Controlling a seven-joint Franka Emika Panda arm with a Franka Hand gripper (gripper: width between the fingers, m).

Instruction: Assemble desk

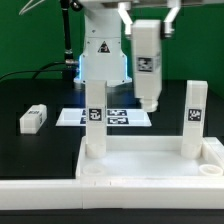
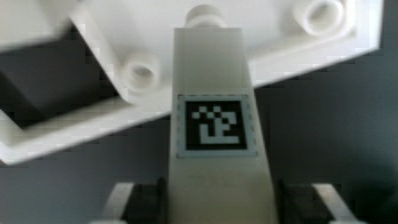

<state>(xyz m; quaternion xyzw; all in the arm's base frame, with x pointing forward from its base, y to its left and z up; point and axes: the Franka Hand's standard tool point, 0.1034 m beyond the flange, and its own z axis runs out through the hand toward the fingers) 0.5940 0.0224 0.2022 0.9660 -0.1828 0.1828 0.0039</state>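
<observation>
The white tabletop [image 1: 150, 168] lies upside down at the front with two short white tagged legs standing in its sockets, one on the exterior view's left [image 1: 95, 118] and one on the right [image 1: 193, 118]. My gripper [image 1: 148, 24] is shut on a third leg [image 1: 148, 68] and holds it upright in the air above the tabletop. In the wrist view this leg [image 2: 214, 110] runs out from between my gripper [image 2: 222, 205] fingers, above a tabletop corner [image 2: 267, 50] with open round sockets [image 2: 139, 70]. A fourth leg [image 1: 33, 118] lies on the black table at the left.
The marker board [image 1: 122, 117] lies flat behind the tabletop, in front of the robot base [image 1: 100, 55]. A long white bar [image 1: 110, 200] runs along the front edge below the tabletop.
</observation>
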